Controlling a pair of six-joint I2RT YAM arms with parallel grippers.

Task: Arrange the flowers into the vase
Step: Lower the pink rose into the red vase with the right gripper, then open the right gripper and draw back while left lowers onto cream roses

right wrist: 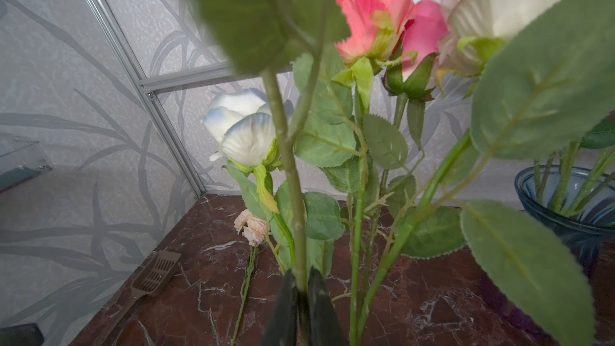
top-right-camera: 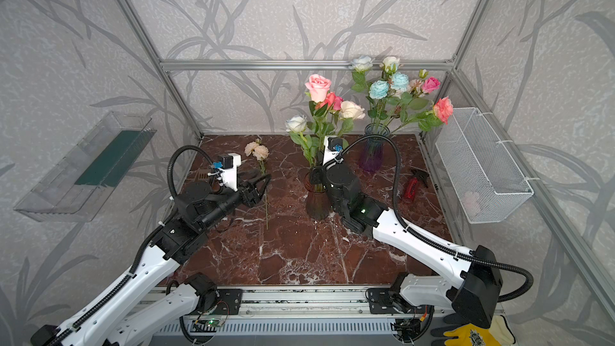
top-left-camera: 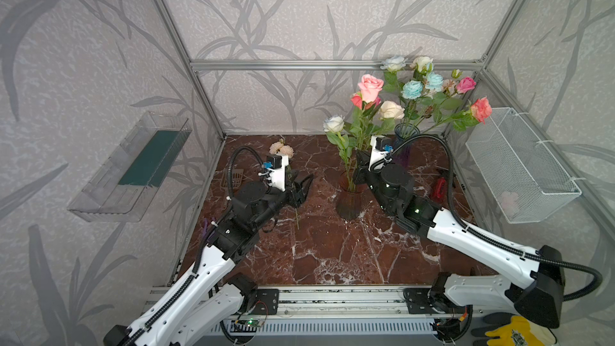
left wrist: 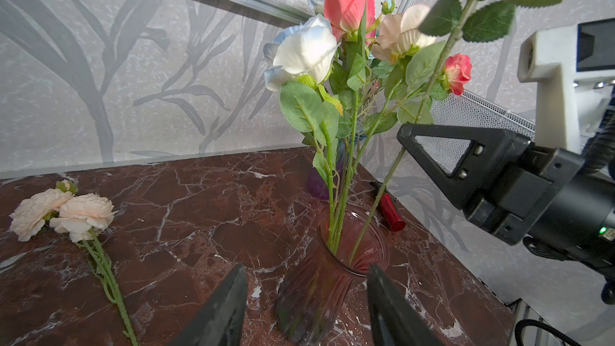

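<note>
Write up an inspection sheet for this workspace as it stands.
Surface: dark red marble tabletop with white veins.
Job's things: red vase holds several roses; blue vase at the back holds more; peach flower lies flat on the tabletop.
Clutter: red spray bottle; brown slotted scoop.
Grippers: left gripper open, empty; right gripper closed on a rose stem above the red vase.
Cables: black conduit loops in front of the blue vase in both top views.
Surroundings: aluminium frame, clear tray, wire basket, yellow glove.
</note>
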